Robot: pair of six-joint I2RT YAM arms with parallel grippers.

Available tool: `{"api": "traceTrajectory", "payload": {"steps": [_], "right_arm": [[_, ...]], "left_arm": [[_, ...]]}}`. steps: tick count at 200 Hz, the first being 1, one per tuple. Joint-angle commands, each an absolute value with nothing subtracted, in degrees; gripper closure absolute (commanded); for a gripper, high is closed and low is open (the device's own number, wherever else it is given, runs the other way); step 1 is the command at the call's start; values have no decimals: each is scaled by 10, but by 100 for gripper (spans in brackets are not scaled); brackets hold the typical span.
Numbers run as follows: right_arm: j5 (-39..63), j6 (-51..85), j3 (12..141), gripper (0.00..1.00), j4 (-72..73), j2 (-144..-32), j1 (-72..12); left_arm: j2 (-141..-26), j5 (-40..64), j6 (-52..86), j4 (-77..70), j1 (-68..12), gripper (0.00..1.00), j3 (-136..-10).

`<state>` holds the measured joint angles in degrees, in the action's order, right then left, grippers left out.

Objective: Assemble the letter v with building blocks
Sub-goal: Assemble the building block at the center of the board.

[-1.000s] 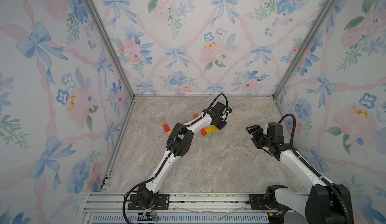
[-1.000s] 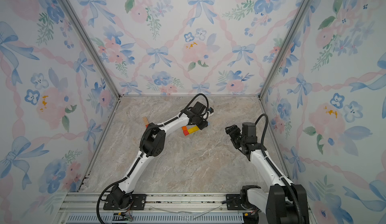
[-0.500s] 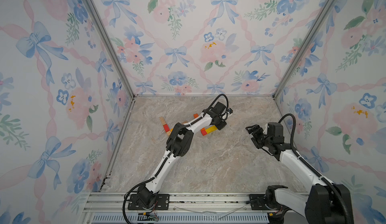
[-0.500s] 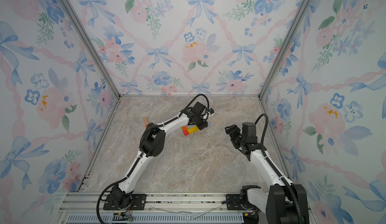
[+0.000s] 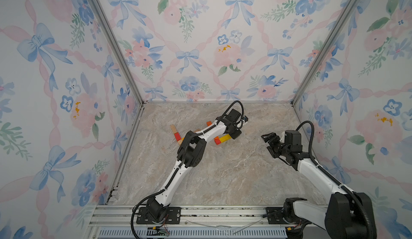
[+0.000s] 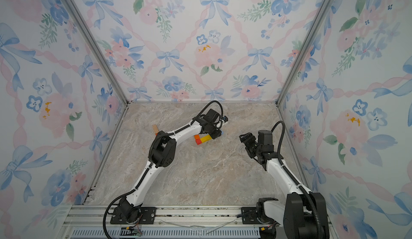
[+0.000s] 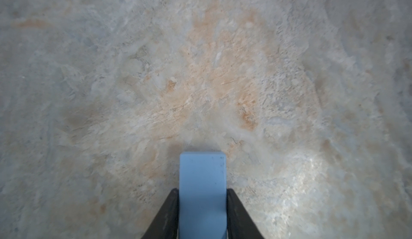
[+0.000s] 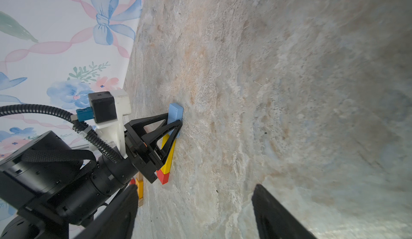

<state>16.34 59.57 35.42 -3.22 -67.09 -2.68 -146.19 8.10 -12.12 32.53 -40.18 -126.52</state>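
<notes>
The step in hand looks like setting down the blue block [image 7: 202,186] as the top of one stroke of the V. It lies flat on the desk [image 5: 223,177] at the far end of the yellow bar [image 8: 170,160], which has a red block [image 8: 163,177] at its other end. The left fingers [image 7: 169,215] sit tight against both long sides of the blue block, with no gap to see. The joint between blue and yellow is hidden behind them, so its fit cannot be checked. To finish well, spread the fingers evenly and only enough to clear the sides. Then lift straight up, with no sideways drift that could drag the block out of line. The right fingers [image 8: 124,211] hang wide apart and empty, well off to the side.
</notes>
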Motion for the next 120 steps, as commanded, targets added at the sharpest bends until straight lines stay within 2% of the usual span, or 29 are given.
{"api": "traceTrajectory", "payload": {"steps": [1, 51, 85, 120], "right_arm": [[171, 601, 347, 18, -24, -675, -26], [174, 596, 356, 18, -24, -683, -28], [180, 566, 386, 17, -40, -715, -29], [200, 510, 460, 17, -63, -798, -31]], "left_arm": [[-1449, 71, -126, 352, -404, 52, -1263], [-1452, 69, -119, 352, -404, 23, -1289], [-1443, 75, -99, 352, -403, 20, -1320], [-1409, 88, -38, 350, -388, 20, -1360]]}}
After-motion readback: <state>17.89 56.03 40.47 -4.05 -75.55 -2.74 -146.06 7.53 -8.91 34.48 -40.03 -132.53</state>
